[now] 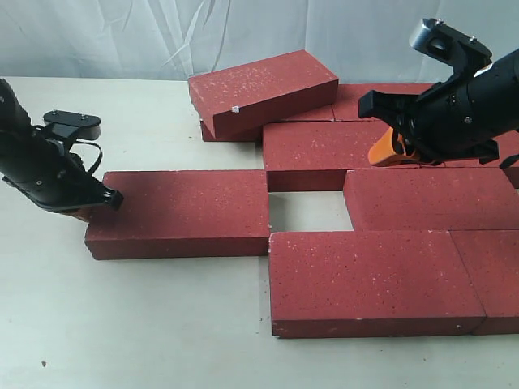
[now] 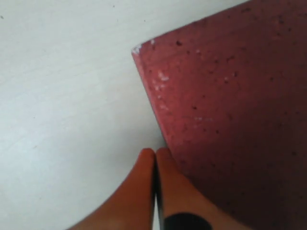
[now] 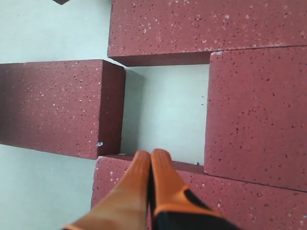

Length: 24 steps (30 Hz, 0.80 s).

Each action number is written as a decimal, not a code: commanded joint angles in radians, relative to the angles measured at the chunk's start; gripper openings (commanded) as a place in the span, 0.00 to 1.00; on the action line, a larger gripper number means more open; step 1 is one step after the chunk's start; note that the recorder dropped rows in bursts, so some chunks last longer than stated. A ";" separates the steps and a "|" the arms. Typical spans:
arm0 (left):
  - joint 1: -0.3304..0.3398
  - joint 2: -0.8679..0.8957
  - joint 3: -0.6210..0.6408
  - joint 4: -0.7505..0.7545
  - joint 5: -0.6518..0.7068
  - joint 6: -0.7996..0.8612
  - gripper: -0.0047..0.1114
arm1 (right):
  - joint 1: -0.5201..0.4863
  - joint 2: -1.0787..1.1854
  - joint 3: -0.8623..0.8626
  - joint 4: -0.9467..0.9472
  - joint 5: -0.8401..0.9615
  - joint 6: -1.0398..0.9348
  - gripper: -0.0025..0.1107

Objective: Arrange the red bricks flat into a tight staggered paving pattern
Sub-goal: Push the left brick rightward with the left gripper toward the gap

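Note:
Several red bricks lie flat around a small gap [image 1: 308, 211]. A left brick [image 1: 178, 212] lies apart to the left of the gap, with a front brick [image 1: 365, 279], a right brick [image 1: 430, 198] and a back brick [image 1: 324, 150] on its other sides. One tilted brick [image 1: 263, 89] with a white chip rests on the back ones. My left gripper [image 1: 91, 212] is shut and empty, its tips [image 2: 154, 153] against the left brick's [image 2: 230, 105] outer end. My right gripper [image 1: 391, 150] is shut and empty over the front brick, at the gap's [image 3: 165, 110] edge.
Another brick [image 1: 491, 279] lies at the front right, and more [image 1: 381, 101] at the back right. The pale table [image 1: 162, 324] is bare in front and at the left. A white cloth backdrop [image 1: 122, 36] closes the far side.

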 commanded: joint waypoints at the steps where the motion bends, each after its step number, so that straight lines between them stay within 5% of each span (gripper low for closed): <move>1: -0.002 0.004 0.005 -0.020 -0.001 0.009 0.04 | -0.001 -0.002 0.005 0.002 -0.006 -0.007 0.02; 14: 0.000 0.004 0.005 0.125 -0.042 -0.021 0.04 | -0.001 -0.002 0.005 0.002 -0.006 -0.007 0.02; 24: -0.002 0.022 0.005 0.008 -0.061 -0.037 0.04 | -0.001 -0.002 0.005 -0.002 -0.006 -0.007 0.02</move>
